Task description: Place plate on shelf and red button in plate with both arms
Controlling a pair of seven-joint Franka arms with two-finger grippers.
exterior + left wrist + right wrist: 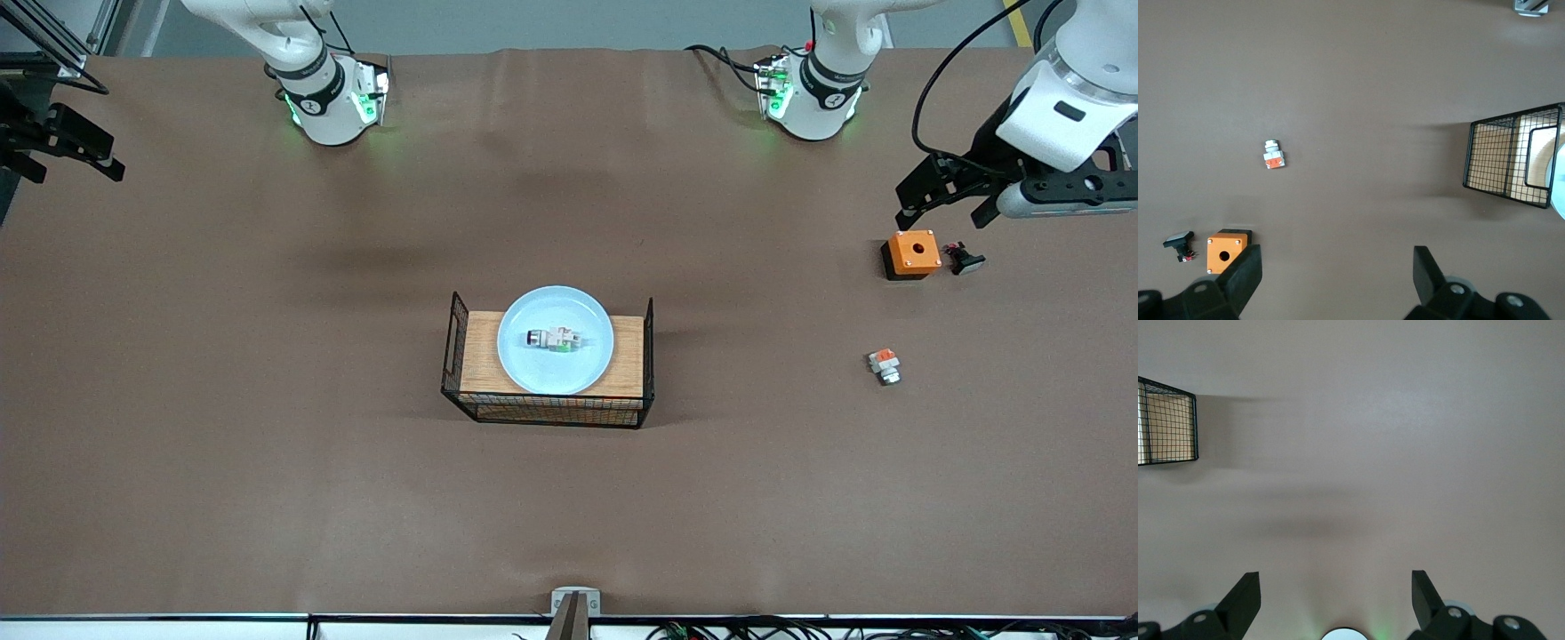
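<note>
The rack (548,364) stands mid-desk (267,444). On the rack lies the plate (556,369), and on the plate the red button (553,339). Toward the left arm's end from the rack, well apart, lies a small switch piece (884,365); farther from the front camera than it sits a box (911,253), with what seems another small part (963,259) just beside the box.

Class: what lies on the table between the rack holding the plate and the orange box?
Nothing: bare table between the rack with the plate and the orange box, as the front view shows.
</note>
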